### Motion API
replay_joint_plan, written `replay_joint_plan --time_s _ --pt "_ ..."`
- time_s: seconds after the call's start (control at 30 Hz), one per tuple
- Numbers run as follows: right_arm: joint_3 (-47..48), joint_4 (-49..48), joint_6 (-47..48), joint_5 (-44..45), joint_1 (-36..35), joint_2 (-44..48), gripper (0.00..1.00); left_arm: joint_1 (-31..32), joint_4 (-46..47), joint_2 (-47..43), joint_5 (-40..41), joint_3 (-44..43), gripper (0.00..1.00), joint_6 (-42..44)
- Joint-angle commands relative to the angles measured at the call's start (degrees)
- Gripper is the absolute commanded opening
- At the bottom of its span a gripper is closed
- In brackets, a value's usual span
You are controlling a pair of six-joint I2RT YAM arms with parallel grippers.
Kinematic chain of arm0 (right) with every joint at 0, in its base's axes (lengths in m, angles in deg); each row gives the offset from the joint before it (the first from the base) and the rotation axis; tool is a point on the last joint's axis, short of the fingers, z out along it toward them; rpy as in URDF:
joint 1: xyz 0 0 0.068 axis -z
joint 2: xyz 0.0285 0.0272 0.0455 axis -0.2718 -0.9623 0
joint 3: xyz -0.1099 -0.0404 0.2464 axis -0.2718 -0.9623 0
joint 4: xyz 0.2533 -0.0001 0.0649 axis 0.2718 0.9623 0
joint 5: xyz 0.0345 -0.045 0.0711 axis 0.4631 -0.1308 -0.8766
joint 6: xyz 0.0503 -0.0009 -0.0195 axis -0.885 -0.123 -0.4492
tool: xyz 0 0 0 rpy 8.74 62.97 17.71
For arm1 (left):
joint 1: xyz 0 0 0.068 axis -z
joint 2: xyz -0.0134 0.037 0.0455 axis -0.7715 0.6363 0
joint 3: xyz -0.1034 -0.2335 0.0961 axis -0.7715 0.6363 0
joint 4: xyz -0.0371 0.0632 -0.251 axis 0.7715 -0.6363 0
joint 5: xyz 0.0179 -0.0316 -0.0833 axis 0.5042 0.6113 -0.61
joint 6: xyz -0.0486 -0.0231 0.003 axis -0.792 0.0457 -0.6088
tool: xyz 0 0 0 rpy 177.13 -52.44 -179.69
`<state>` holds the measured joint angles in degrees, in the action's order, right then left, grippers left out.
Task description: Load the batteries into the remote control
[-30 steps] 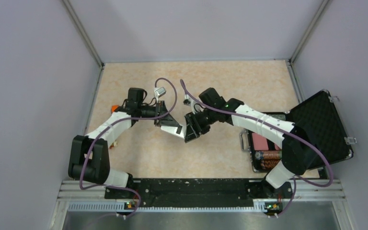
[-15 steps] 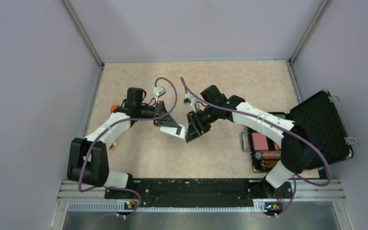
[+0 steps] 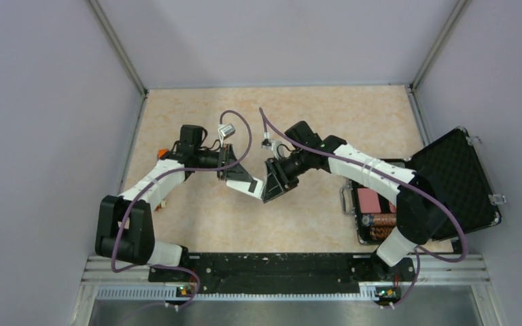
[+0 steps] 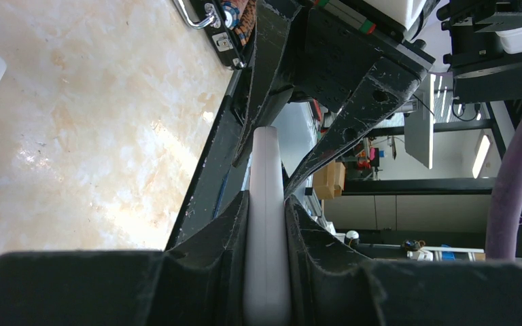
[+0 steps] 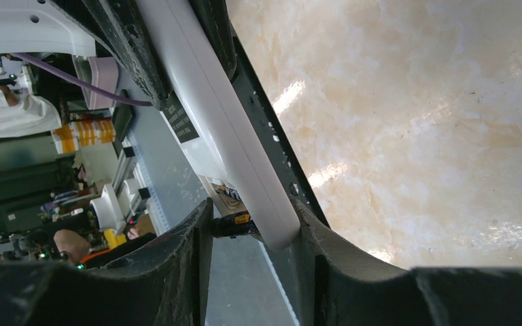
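Leftmost, the left gripper (image 4: 266, 210) is clamped on the remote control (image 3: 249, 188), held over the table (image 3: 197, 217); its far end is straddled by the half-open right gripper (image 5: 253, 219); one finger (image 5: 316, 261) is touched, a battery is seen beside the other.

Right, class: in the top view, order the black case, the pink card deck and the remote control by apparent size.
1. Black case, clearly largest.
2. Pink card deck and remote control: unranked; the right arm hides part of the deck, the left pincer and right pincer hide the remote's ends.
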<state>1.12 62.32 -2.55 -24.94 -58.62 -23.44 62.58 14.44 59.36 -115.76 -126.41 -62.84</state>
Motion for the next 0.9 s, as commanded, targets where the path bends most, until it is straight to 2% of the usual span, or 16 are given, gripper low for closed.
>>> replay_joint_plan --time_s 0.0,0.03,0.17,0.37,0.5,0.87 --pt "1.1 -10.9 -1.5 -3.7 -0.2 -0.8 0.0 1.4 -0.4 -2.3 -3.2 -0.5 0.0 1.2" --pt "1.0 -11.0 -1.7 -3.7 -0.1 -1.1 0.0 1.4 -0.4 -2.4 -3.1 -0.5 0.0 1.2" --pt "0.8 -11.1 -2.5 -3.2 -0.1 -1.1 0.1 1.4 -0.6 -2.5 -3.1 -0.6 0.0 1.1" --pt "-0.3 -12.9 -5.7 -4.9 1.0 -1.4 0.15 1.4 -0.6 -2.7 -3.1 -0.6 0.0 1.2" --pt "-0.7 -13.9 -7.6 -5.6 1.7 -1.9 0.23 1.4 -0.6 -2.9 -3.2 -0.7 0.0 1.1" --pt "-3.3 -18.7 -13.8 -5.6 2.7 -2.2 0.26 1.4 -0.8 -3.0 -3.2 -0.9 0.0 1.0"
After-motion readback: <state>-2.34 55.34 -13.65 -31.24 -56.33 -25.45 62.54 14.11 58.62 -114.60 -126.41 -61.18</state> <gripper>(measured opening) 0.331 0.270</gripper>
